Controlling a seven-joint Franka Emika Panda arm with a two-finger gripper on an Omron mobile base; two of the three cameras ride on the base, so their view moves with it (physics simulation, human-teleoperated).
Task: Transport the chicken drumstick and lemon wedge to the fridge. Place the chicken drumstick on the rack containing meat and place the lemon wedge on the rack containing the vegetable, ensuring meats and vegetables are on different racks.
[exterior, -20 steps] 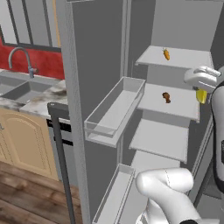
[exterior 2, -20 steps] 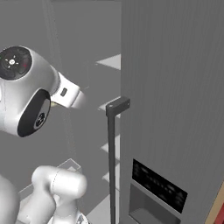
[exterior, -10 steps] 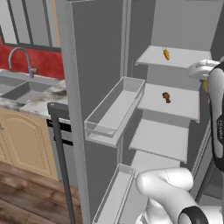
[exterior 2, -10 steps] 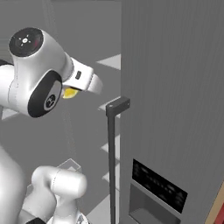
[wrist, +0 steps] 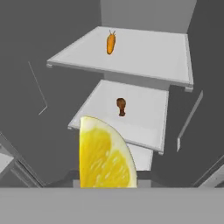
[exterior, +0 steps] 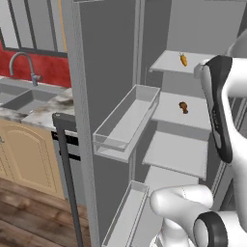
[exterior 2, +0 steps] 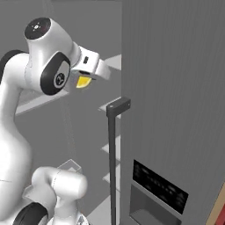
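Lemon (wrist: 105,155) sits clamped in the pincer (exterior 2: 83,80), a yellow wedge standing upright with its cut face to the hand camera; in the right base view it shows as a yellow patch under the white hand, held in the air in front of the open fridge (exterior: 111,72). Beyond it in the hand view lie two fridge racks. The upper rack (wrist: 144,57) carries a carrot (wrist: 110,43), orange with a small stalk, near its back left part. The rack below (wrist: 144,109) carries the drumstick (wrist: 121,106), brown, lying near its middle. The lemon touches neither rack. The left base view shows the same two items, carrot (exterior: 184,59) above and drumstick (exterior: 183,107) one rack down, with bare racks under them. On the open door hangs a clear bin (exterior: 126,120) with nothing in it, and a second bin (exterior: 126,217) lower down. A dark handle (exterior 2: 112,145) runs up the outside of an open door in the right base view, beside a dark dispenser panel (exterior 2: 160,189); no writing on it can be read. Left of the fridge stands a bench (exterior: 34,113) with a sink (exterior: 19,99) and a tap (exterior: 26,65).
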